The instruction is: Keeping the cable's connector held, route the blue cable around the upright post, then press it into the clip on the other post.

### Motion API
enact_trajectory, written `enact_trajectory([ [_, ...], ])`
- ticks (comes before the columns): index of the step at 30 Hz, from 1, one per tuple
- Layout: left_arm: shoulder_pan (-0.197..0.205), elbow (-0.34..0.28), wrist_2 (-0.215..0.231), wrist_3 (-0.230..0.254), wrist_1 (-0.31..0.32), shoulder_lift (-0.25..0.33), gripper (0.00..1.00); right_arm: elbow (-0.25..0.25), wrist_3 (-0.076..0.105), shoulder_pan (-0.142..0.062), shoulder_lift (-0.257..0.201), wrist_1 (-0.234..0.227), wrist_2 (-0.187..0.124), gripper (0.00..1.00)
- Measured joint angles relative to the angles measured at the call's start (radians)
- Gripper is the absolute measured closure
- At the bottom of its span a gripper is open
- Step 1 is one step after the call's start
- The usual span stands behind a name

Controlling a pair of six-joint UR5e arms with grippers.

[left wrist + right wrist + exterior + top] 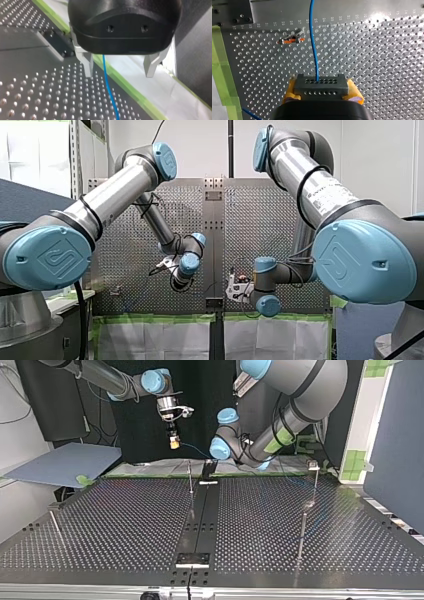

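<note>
My right gripper (321, 96) is shut on the grey connector block (321, 86), its yellow pads (355, 93) on either side. The blue cable (314, 45) leaves the block and runs ahead over the perforated table. In the top view my right gripper (174, 444) hangs above the table's far edge, and the cable (194, 451) leads toward my left gripper (210, 469). My left gripper (119, 71) is open, metal fingers (87, 65) wide apart. The cable (108, 87) passes between them without touching either. A thin upright post (190, 477) stands just beside my right gripper.
A post with a clip head (313, 466) stands at the top view's right, another thin post (302, 530) nearer the camera, and a short one (55, 525) at its left. A small clip with orange parts (292, 39) sits ahead of the connector. Green tape (130, 90) lines the table edge.
</note>
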Motion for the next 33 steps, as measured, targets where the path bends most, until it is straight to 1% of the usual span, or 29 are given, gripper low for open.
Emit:
enact_trajectory([
  [8, -0.001, 0.000, 0.067, -0.069, -0.012, 0.000, 0.00, 0.000, 0.000, -0.008, -0.001, 0.001, 0.000, 1.00],
  [20, 0.004, 0.000, 0.166, -0.168, -0.016, 0.000, 0.00, 0.000, 0.002, -0.030, -0.001, 0.006, -0.006, 1.00],
  [27, 0.003, 0.000, 0.222, -0.223, -0.025, 0.000, 0.00, 0.000, 0.003, -0.046, -0.001, 0.009, -0.013, 1.00],
  [33, 0.005, 0.000, 0.270, -0.272, -0.022, 0.000, 0.00, -0.001, 0.004, -0.056, -0.001, 0.010, -0.030, 1.00],
])
